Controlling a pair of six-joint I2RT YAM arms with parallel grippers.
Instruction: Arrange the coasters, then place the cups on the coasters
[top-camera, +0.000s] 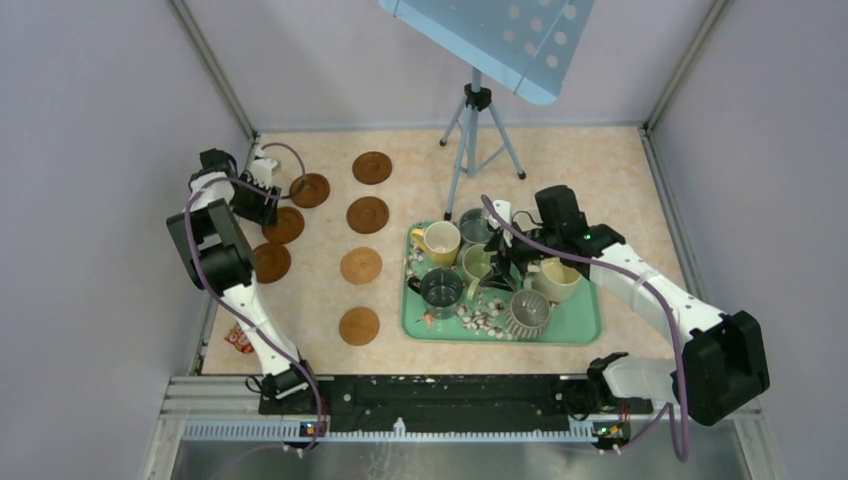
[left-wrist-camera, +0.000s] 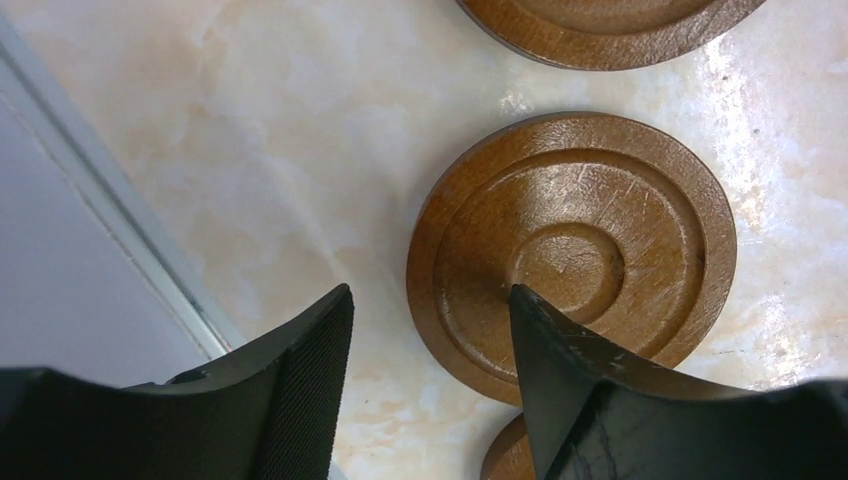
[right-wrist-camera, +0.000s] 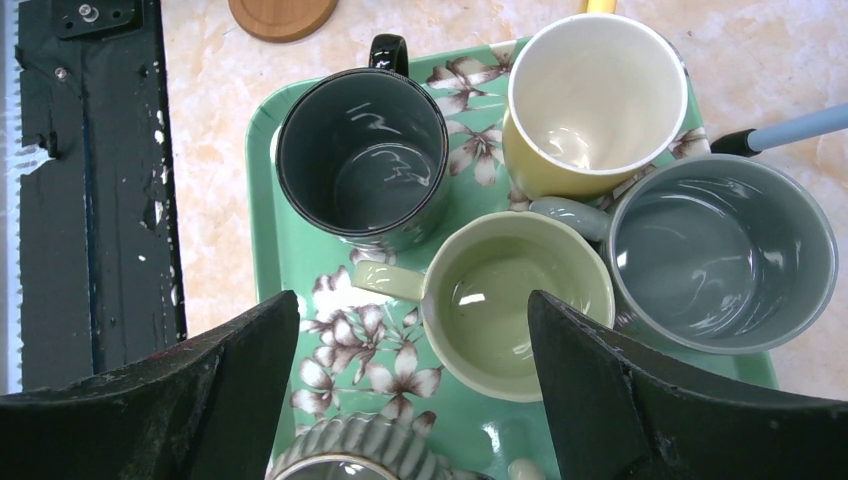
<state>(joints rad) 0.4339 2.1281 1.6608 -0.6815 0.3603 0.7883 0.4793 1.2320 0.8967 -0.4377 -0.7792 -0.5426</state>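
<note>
Seen from above, a table (top-camera: 600, 160) carries seven brown coasters (top-camera: 361, 265) lying flat in two loose lines over its left half. A green flowered tray (right-wrist-camera: 285, 250) full of cups sits on its right half, toward the near edge. No cup stands on a coaster yet, so we judge that arranging the coasters is the step in hand. The right gripper (right-wrist-camera: 412, 298) hovers over the tray with its jaws spread wide and nothing between them. Straight below the gap sits the pale green cup (right-wrist-camera: 515, 300), upright, a little nearer the finger on the right of the wrist view than the other. Its handle points toward the opposite finger, so it lies along the line on which the jaws would close. We think the wrist would need to turn, or take the rim, to avoid pinching the handle. A dark cup (right-wrist-camera: 360, 160), a yellow cup (right-wrist-camera: 595, 95) and a grey cup (right-wrist-camera: 725, 250) crowd close around it. The left gripper (left-wrist-camera: 430, 300) is by the far left corner of the table, jaws apart and empty, low over one coaster (left-wrist-camera: 572, 255) and well apart from the tray. The right arm is plainly the nearer one to the cups.
</note>
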